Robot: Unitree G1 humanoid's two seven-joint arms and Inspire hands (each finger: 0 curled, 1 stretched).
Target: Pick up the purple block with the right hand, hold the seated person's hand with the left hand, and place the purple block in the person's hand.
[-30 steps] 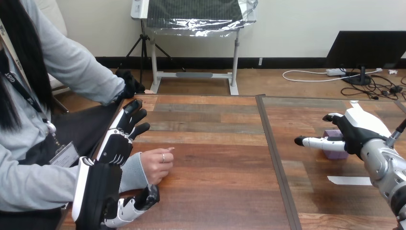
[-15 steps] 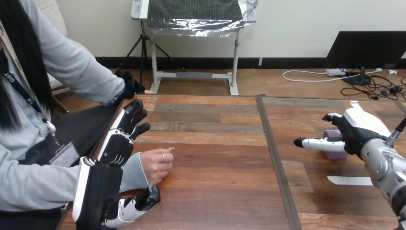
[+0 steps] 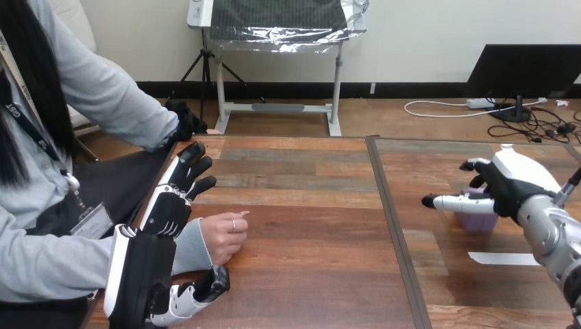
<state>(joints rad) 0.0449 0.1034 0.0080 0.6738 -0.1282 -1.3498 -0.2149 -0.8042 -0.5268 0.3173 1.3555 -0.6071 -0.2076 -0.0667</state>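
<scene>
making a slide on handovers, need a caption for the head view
Robot's left hand beside the person's wrist, its right hand at the purple block.

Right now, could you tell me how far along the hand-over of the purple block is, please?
Nothing is finished yet. In hand: the right hand is at the purple block on the table's right; I cannot tell whether it grips. The left hand lies open beside the person's hand, a fist on the table, not closed round it. Left: lift the block, hold that hand, place the block in it.
</scene>
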